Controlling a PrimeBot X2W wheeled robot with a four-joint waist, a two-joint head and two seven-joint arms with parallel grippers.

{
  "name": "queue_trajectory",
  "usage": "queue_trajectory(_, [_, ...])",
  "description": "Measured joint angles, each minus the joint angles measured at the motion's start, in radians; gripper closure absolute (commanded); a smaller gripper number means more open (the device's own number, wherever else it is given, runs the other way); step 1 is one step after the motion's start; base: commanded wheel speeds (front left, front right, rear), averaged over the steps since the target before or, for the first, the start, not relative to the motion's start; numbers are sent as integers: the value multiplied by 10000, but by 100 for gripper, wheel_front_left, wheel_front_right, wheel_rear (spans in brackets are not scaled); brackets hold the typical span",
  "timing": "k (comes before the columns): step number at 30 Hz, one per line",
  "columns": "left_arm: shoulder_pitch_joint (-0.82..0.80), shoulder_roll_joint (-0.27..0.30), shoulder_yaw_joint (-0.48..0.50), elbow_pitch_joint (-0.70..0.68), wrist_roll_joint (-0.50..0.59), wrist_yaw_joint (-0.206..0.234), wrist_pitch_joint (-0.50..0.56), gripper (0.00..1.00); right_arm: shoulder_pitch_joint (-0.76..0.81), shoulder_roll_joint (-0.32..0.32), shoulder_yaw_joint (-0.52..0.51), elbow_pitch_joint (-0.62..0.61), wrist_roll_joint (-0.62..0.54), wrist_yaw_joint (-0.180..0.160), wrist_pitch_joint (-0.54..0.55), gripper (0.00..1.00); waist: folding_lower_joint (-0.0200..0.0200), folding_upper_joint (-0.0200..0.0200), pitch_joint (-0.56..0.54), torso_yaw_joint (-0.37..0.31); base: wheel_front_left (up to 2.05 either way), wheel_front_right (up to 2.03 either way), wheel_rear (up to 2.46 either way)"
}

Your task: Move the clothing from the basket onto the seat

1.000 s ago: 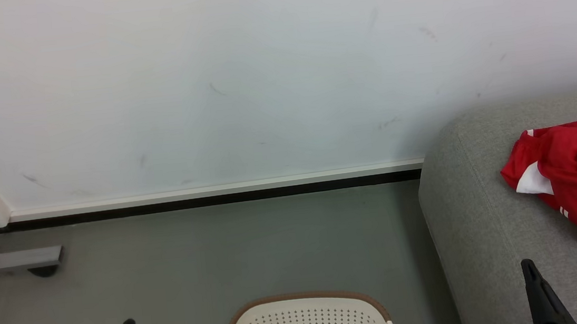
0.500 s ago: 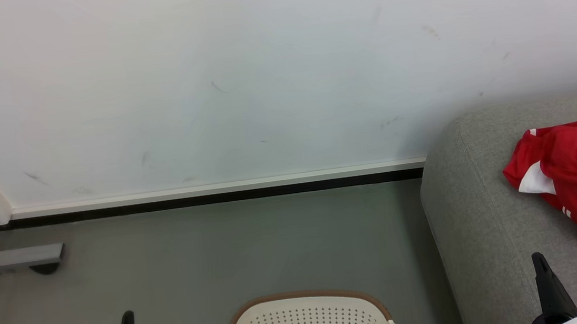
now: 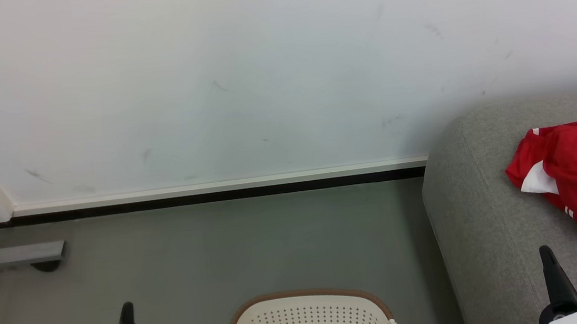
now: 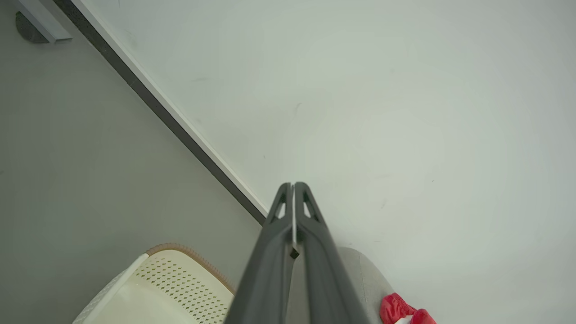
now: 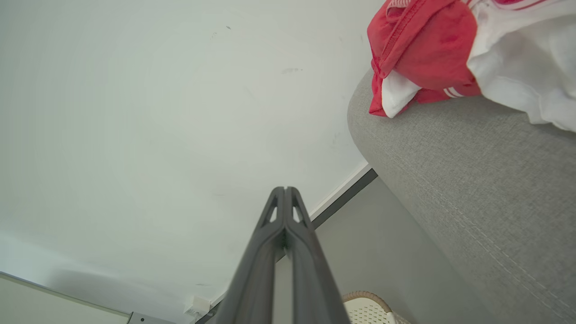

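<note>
One clothing heap (image 3: 576, 182) lies on one seat (image 3: 480, 228), one basket (image 3: 309, 319) stands on the floor (image 3: 223, 253) beside it; left gripper (image 3: 126, 305) and right gripper (image 3: 545, 250) are closed, empty.

Basket (image 3: 309, 319) front beyond bottom edge

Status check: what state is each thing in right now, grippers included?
clothing: crumpled heap lying on the seat.
basket: upright on the floor, inside mostly cut off.
seat: bears the clothing.
left gripper: shut, empty.
right gripper: shut, empty.
</note>
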Motion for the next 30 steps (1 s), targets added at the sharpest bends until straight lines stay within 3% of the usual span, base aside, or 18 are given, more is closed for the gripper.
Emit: queue_trajectory(30, [-377,19,50,-81,-3049,-75,813,100,-221,190,-616,-121,2614,-2,809,100,0,0,84,98,0,0,0])
